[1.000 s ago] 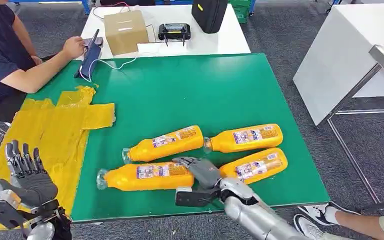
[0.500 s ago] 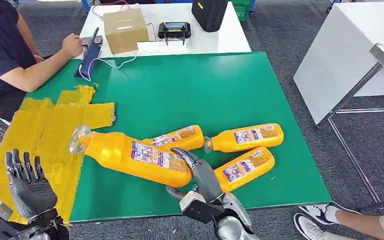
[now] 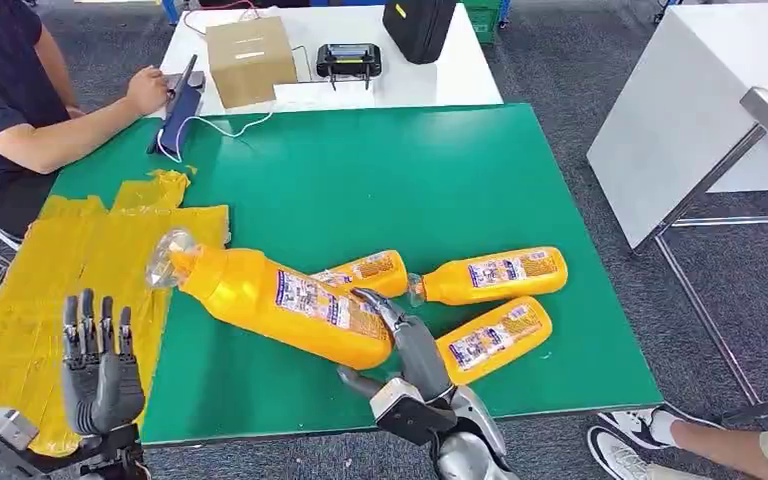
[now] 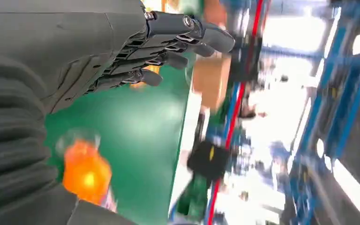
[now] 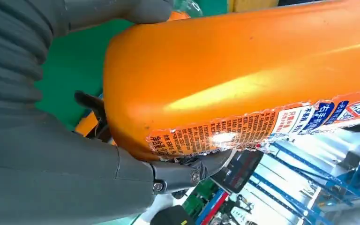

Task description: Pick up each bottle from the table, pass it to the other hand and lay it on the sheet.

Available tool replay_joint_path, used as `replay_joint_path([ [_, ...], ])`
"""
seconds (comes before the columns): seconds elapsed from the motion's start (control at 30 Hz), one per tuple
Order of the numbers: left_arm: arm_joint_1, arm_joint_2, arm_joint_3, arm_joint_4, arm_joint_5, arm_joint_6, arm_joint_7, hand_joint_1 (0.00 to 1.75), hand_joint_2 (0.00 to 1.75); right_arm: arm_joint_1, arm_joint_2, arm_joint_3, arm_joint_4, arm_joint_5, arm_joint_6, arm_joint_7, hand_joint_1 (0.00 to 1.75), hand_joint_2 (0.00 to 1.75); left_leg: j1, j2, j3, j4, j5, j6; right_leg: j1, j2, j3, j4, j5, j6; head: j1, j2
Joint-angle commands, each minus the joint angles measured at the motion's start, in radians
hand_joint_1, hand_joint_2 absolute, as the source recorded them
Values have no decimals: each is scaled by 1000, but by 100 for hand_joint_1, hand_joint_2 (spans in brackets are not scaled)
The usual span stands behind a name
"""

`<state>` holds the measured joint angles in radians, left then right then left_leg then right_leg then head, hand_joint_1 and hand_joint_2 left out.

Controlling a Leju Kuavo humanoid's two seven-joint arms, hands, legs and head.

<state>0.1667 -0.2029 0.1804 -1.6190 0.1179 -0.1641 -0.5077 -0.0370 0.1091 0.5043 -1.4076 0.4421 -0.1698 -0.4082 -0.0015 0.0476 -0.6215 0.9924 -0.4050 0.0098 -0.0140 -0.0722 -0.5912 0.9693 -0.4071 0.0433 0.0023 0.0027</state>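
Left hand [image 3: 100, 375] moving closer beside the yellow plastic sheet [image 3: 50, 290], fingers spread holding nothing, right hand [image 3: 410, 350] gripping a tilted orange plastic bottle [image 3: 280, 300] above the green tabletop [image 3: 410, 170], three bottles lying behind.

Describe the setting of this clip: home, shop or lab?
Likely a lab or test workshop: a green work table, a person seated beside it, and blue metal racking behind.

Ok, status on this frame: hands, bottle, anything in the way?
Right hand grips the lifted bottle at its base. Left hand open, raised over yellow sheet. Three bottles on the green table; nothing between the hands.
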Motion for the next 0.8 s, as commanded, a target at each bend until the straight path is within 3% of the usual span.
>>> replay_joint_path([
  [0.03, 30, 22, -93, -15, 29, -75, 17, 0, 175, -28, -3, -15, 29, -3, 12, -4, 175, 175, 1, -3, 3, -1, -1, -1, 0, 4, 4, -1, -1, -1, 0, 0],
  [0.2, 69, 27, -162, -35, 83, -189, 33, 0, 175, -43, -4, 16, 54, 14, 31, 0, 175, 175, 1, -2, 3, 0, -2, -1, 1, 5, 3, -1, -1, -1, 0, 0],
  [0.8, 67, 21, -190, -29, 23, -190, 5, 0, 175, -101, 51, 164, 205, 94, 64, 48, 175, 175, 2, -1, 5, -1, -2, -1, 1, 7, 5, -1, -1, -2, 0, 0],
])
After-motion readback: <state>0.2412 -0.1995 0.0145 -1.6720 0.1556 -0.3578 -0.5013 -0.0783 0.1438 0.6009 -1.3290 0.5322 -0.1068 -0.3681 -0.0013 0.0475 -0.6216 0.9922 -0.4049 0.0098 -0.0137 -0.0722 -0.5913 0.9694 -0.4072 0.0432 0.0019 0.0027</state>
